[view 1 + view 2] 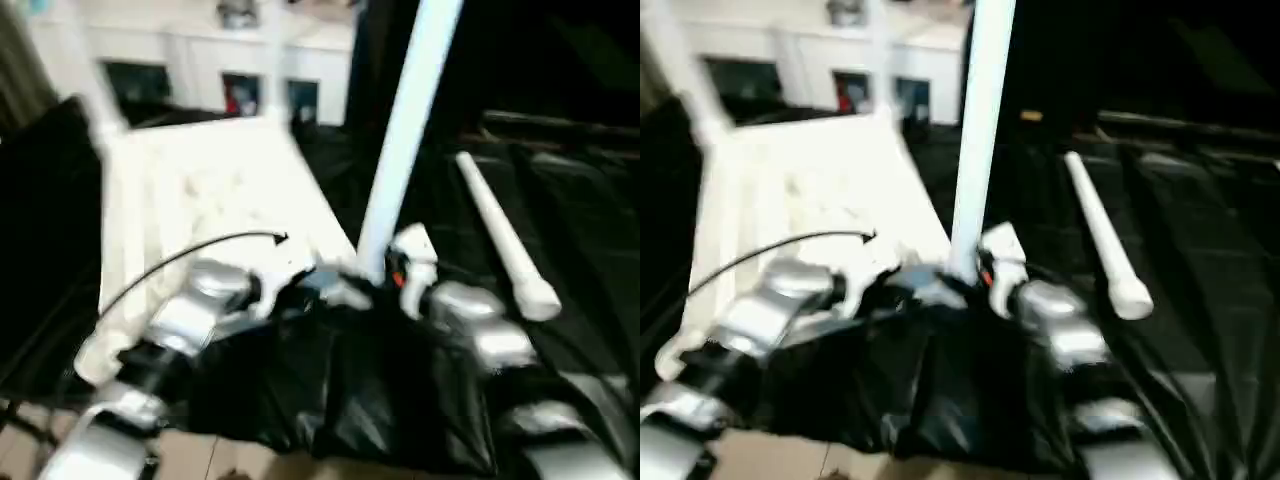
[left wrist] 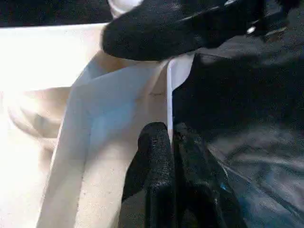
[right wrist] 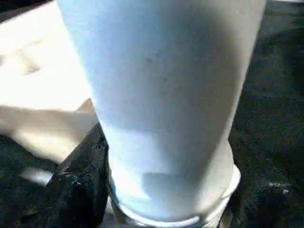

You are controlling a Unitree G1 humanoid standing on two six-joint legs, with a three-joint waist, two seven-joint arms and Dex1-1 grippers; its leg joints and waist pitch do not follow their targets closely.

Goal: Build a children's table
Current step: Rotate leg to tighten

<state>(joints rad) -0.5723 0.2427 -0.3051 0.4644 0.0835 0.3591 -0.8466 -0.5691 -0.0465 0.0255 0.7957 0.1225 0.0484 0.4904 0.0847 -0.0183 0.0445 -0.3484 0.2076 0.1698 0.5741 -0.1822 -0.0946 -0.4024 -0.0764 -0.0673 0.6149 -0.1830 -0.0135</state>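
My left gripper (image 2: 168,142), fingers pressed together, pinches the white plastic tabletop's (image 1: 215,180) thin rim at seven o'clock of the upright white tubular leg (image 1: 405,130). My right gripper (image 1: 405,265) brackets the leg's base, which looks light, stiff and slick; I'd grip low.

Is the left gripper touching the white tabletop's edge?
Touching: the left wrist view shows the left gripper shut on the tabletop's thin edge.
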